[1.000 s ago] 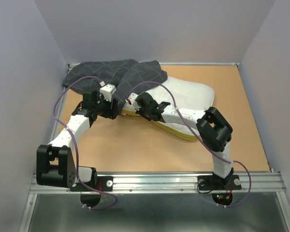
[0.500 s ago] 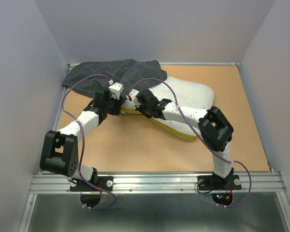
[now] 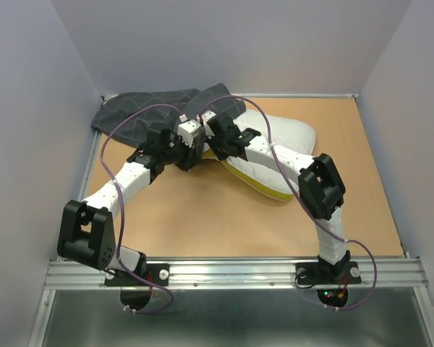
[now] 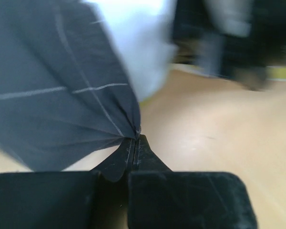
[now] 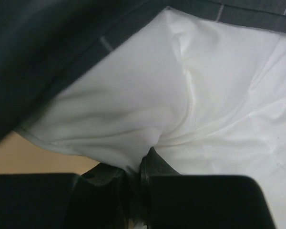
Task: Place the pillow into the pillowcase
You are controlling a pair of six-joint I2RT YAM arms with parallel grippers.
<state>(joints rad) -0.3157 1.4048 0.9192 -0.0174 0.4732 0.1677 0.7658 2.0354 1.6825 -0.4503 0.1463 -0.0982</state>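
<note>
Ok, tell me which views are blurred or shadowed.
Top view: sharp, evenly lit. Left wrist: pillowcase fairly clear, everything behind it smeared by blur. Right wrist: pillow bright and slightly soft, pillowcase in deep shadow at upper left.

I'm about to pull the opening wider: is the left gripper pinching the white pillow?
No, the left gripper is shut on a gathered fold of the dark grid-lined pillowcase.
</note>
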